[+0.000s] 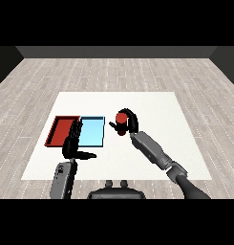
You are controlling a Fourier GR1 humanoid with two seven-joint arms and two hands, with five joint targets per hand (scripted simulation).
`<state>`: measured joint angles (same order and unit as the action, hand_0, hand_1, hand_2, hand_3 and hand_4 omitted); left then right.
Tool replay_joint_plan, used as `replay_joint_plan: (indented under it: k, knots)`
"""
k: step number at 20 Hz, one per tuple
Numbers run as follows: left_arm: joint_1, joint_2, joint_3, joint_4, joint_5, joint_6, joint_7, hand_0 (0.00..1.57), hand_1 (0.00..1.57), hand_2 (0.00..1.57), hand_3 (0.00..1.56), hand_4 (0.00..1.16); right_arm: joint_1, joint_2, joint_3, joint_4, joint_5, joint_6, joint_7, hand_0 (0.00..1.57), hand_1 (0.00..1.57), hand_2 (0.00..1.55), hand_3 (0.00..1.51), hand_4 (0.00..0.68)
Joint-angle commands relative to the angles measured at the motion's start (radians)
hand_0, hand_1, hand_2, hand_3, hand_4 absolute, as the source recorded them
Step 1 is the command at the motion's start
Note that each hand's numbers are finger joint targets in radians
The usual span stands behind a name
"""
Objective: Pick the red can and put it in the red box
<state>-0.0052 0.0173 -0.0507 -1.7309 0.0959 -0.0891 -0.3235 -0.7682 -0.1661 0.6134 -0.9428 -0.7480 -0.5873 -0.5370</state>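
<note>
On the left of the white table (pixel 152 103) lies the red tray (pixel 61 130), with the blue tray (pixel 93 133) touching its right side. The left hand (pixel 73 143) sits in front of the spot where the trays meet, fingers straight and holding nothing. Right of the blue tray, the right hand (pixel 130 121) curls round the red can (pixel 121 120), which seems to be lifted off the table, though that is hard to see.
</note>
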Motion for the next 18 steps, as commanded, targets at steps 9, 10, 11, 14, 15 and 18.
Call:
replay_joint_plan:
  k: [9, 10, 11, 14, 15, 18]
  knots:
    - [-0.036, -0.017, -0.180, -0.037, -0.098, 0.111, 0.141, 0.00, 0.00, 0.00, 0.00, 0.00, 0.228, -0.080, 0.007, -0.416, 0.201, -0.077, 0.094, 1.44, 1.44, 1.40, 1.38, 0.628]
    - [-0.075, -0.017, -0.178, 0.009, -0.102, 0.135, 0.142, 0.00, 0.00, 0.00, 0.00, 0.00, 0.231, -0.114, -0.019, -0.459, 0.204, -0.079, 0.161, 1.44, 1.44, 1.41, 1.38, 0.622]
    - [-0.129, -0.017, -0.159, 0.038, -0.096, 0.133, 0.177, 0.00, 0.00, 0.00, 0.00, 0.00, 0.228, -0.080, -0.054, -0.416, 0.210, -0.043, 0.107, 1.44, 1.44, 1.42, 1.38, 0.634]
    - [-0.131, -0.017, -0.346, 0.107, -0.115, 0.307, 0.115, 0.00, 0.00, 0.00, 0.00, 0.00, 0.225, -0.041, -0.042, -0.445, 0.251, -0.065, 0.101, 1.42, 1.42, 1.42, 1.40, 0.630]
    - [-0.174, -0.017, -0.227, 0.102, -0.075, 0.207, 0.194, 0.00, 0.00, 0.00, 0.00, 0.00, 0.292, -0.073, -0.061, -0.481, 0.262, -0.017, 0.087, 1.44, 1.44, 1.42, 1.40, 0.634]
    - [-0.190, -0.017, -0.240, 0.195, -0.084, 0.221, 0.126, 0.00, 0.00, 0.00, 0.00, 0.00, 0.234, -0.007, -0.068, -0.516, 0.307, -0.062, 0.165, 1.45, 1.45, 1.43, 1.40, 0.611]
